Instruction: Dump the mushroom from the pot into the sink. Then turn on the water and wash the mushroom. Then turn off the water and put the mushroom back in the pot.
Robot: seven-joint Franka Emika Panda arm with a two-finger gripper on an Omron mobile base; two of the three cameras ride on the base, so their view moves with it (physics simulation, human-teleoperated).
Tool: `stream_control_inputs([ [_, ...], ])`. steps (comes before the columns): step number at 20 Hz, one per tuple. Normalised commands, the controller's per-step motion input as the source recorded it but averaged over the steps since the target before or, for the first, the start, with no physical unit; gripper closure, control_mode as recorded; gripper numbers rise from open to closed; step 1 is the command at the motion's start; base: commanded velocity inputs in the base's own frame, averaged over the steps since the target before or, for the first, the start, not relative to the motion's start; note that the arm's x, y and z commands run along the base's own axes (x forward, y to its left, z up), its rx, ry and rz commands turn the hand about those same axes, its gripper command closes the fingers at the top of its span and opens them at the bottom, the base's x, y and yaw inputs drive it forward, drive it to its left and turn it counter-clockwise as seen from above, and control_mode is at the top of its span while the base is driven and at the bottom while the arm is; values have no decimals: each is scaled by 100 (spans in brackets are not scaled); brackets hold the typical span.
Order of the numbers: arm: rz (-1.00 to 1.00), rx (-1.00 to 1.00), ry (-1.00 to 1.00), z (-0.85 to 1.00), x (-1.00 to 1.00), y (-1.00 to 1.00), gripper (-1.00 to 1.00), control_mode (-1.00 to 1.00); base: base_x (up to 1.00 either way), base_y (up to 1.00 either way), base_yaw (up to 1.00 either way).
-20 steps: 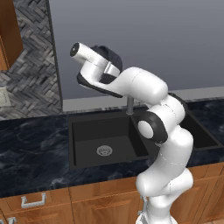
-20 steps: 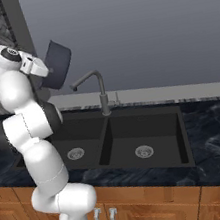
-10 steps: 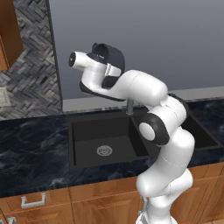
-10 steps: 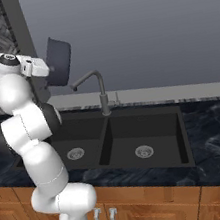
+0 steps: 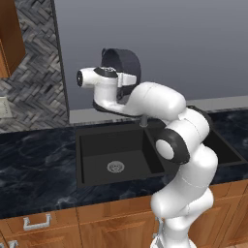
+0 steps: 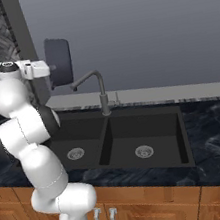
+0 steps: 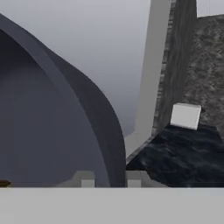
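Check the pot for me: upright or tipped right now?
Tipped. The pot, raised by the gripper above the sink, stands on edge, its mouth facing sideways in the left base view.

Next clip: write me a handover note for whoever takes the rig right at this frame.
Gripper: shut on the pot rim, holding it high above the sink, tipped on its side.
Mushroom: a brownish speck low inside the pot in the hand view may be it; none visible in the basins.
Faucet: no stream.
Done: pot lifted and tilted.
Left: finish the dump, water on, wash, water off, mushroom back in the pot.
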Motion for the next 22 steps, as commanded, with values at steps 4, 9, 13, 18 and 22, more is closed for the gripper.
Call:
stream_control_inputs([
  [4, 0, -23, 0, 0, 0, -1, 100, -100, 0, 0, 0],
  [9, 0, -25, 0, 0, 0, 0, 100, -100, 0, 0, 0],
  [13, 0, -30, -4, 0, 0, 0, 100, -100, 0, 0, 0],
  [18, 0, -31, -11, 0, 0, 0, 100, -100, 0, 0, 0],
  [22, 0, -33, -17, 0, 0, 1, 100, -100, 0, 0, 0],
])
